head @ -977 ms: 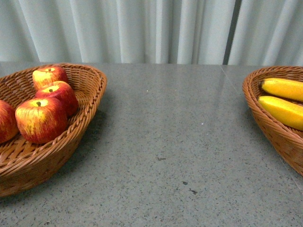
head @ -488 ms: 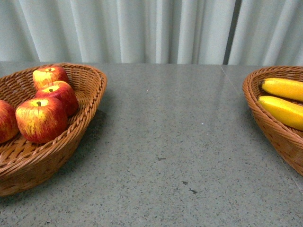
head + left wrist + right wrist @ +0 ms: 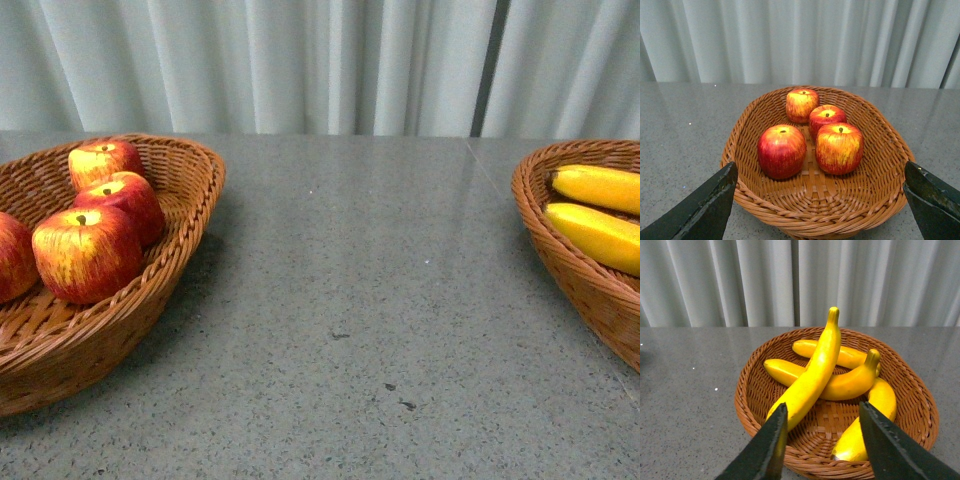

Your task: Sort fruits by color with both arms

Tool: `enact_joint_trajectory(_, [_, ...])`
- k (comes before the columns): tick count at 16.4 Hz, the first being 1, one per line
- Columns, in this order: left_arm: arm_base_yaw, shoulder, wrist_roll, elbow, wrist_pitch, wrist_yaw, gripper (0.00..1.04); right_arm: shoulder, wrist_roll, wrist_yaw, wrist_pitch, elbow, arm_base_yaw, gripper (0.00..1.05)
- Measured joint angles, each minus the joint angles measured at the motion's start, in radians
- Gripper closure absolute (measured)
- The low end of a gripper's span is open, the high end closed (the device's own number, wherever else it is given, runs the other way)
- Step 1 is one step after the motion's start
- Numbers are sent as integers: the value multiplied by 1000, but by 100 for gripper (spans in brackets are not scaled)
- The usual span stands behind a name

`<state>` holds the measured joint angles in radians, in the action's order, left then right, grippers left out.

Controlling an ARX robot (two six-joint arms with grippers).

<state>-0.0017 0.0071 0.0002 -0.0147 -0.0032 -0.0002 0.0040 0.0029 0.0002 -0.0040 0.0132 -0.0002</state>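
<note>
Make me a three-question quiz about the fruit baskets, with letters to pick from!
1. Where are the apples?
A. on the table
B. in the left basket
C. with the bananas

2. How many bananas lie in the right basket?
A. two
B. four
C. seven

3. How is the left gripper?
A. open, holding nothing
B. shut on an apple
C. shut on a banana

Answers: 1 B, the front view shows them in the wicker on the left. 2 B, the right wrist view shows four. 3 A, its fingers stand wide apart with nothing between.
</note>
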Motion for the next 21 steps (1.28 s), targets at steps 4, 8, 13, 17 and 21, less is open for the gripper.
enact_joint_trajectory(4, [0, 0, 0, 0, 0, 0, 7, 0, 0, 0, 0, 0, 0, 42])
enact_joint_trajectory(8, [0, 0, 0, 0, 0, 0, 7, 0, 0, 0, 0, 0, 0, 13])
enact_joint_trajectory(13, [0, 0, 0, 0, 0, 0, 7, 0, 0, 0, 0, 0, 0, 7])
enact_joint_trajectory(17, [0, 0, 0, 0, 0, 0, 7, 0, 0, 0, 0, 0, 0, 7])
enact_joint_trajectory(21, [0, 0, 0, 0, 0, 0, 7, 0, 0, 0, 0, 0, 0, 7])
